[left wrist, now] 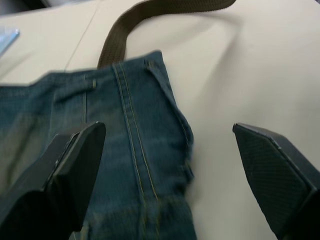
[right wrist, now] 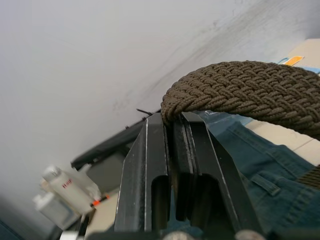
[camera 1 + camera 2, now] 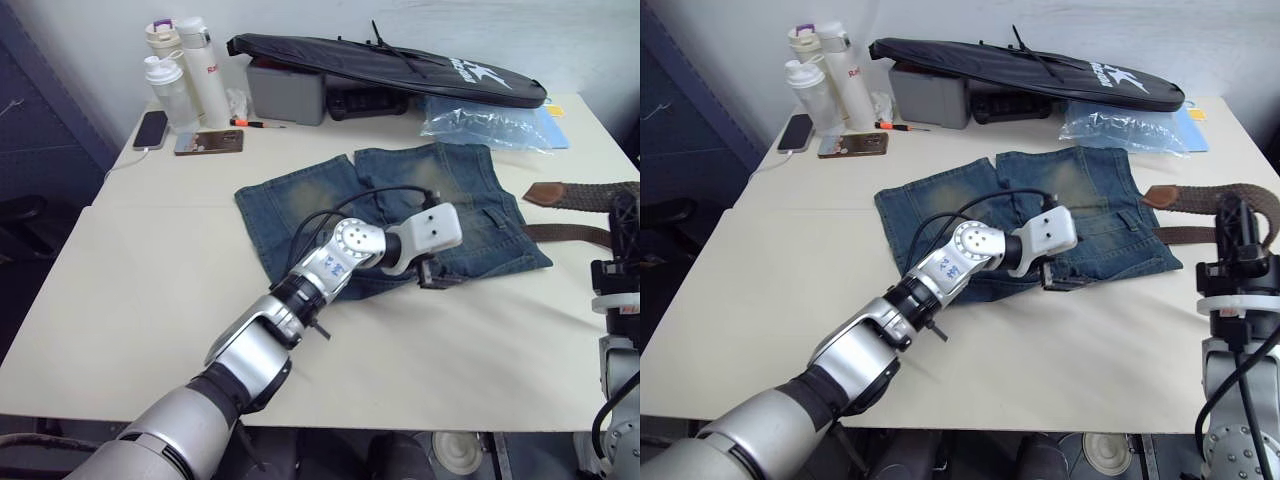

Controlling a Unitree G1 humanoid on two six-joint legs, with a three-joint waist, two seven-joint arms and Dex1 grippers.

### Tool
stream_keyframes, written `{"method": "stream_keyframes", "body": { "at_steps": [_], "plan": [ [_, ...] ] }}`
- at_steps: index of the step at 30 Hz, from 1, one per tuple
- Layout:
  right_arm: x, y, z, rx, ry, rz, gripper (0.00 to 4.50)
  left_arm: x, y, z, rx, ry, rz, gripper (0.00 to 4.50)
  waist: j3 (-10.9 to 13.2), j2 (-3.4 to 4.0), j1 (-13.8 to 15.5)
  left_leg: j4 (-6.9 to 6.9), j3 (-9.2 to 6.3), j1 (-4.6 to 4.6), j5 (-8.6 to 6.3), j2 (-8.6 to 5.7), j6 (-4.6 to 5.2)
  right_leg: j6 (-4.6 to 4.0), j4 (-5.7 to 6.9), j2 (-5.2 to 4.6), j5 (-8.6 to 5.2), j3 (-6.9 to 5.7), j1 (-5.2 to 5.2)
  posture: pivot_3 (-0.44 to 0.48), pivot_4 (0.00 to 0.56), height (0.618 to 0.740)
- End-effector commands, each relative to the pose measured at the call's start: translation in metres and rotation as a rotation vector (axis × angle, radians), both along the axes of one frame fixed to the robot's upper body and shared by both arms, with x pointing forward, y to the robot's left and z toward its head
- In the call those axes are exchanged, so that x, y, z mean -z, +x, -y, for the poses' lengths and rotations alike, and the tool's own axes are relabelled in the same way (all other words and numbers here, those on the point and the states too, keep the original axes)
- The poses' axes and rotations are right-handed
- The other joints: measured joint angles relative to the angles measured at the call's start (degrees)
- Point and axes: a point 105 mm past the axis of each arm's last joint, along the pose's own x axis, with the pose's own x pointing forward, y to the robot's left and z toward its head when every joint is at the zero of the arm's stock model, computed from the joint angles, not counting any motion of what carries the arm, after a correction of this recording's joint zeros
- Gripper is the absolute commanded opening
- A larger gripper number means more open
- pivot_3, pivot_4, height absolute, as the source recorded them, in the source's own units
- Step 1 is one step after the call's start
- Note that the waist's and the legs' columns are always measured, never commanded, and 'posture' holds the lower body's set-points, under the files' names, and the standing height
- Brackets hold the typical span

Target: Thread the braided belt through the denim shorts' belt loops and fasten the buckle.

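Up close, right pincer [image 2: 172, 130] clamps braided belt [image 2: 240, 92].

The left arm reaches from lower left to frame centre, its left gripper [image 1: 167, 165] spread wide. The right gripper [image 2: 172, 130], at the right edge, points up, fingers clamped on the belt [image 2: 250, 92].

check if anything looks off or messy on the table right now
Nothing is spilled or damaged. The denim shorts lie rumpled, one waistband corner folded over near the open left gripper. The braided belt runs in at the shorts' waistband, its tip end outside, with the right gripper shut on it.
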Motion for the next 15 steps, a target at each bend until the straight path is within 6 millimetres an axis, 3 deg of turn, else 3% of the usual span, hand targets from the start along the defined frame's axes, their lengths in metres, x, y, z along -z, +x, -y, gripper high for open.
{"method": "stream_keyframes", "body": {
  "at_steps": [1, 8, 11, 15],
  "plan": [
    [-0.018, -0.016, -0.005, 0.043, -0.114, 0.022, 0.00, 0.008, -0.001, 0.013, -0.012, 0.046, 0.042, 4.48, 0.00, -0.01, 0.02, -0.03, 0.03, 0.00, 0.00, 0.00, 0.00, 0.00, 0.01, -0.01, 0.00, -0.02, -0.05, 0.000, 0.150, 0.658],
    [-0.017, -0.022, -0.010, 0.062, -0.214, -0.040, 0.00, 0.043, 0.007, 0.005, -0.099, 0.209, 0.062, 4.48, 0.01, -0.01, -0.09, 0.11, 0.19, 0.04, -0.03, 0.10, 0.06, 0.00, 0.24, -0.04, 0.00, 0.00, -0.17, 0.000, 0.150, 0.658],
    [-0.015, -0.023, -0.010, 0.059, -0.273, -0.085, 0.00, 0.047, 0.010, 0.000, -0.113, 0.222, 0.053, 3.63, 0.01, -0.01, -0.05, 0.19, 0.20, 0.02, -0.20, 0.10, 0.30, 0.00, 0.25, -0.05, 0.00, 0.03, -0.17, 0.000, 0.150, 0.658],
    [-0.012, -0.023, -0.003, 0.056, -0.293, -0.118, 0.00, 0.046, 0.010, -0.003, -0.090, 0.214, 0.032, 1.84, 0.01, -0.01, -0.03, 0.20, 0.23, 0.04, -0.18, 0.10, 0.25, 0.00, 0.26, -0.05, 0.00, 0.05, -0.16, 0.000, 0.150, 0.658]
  ]
}}
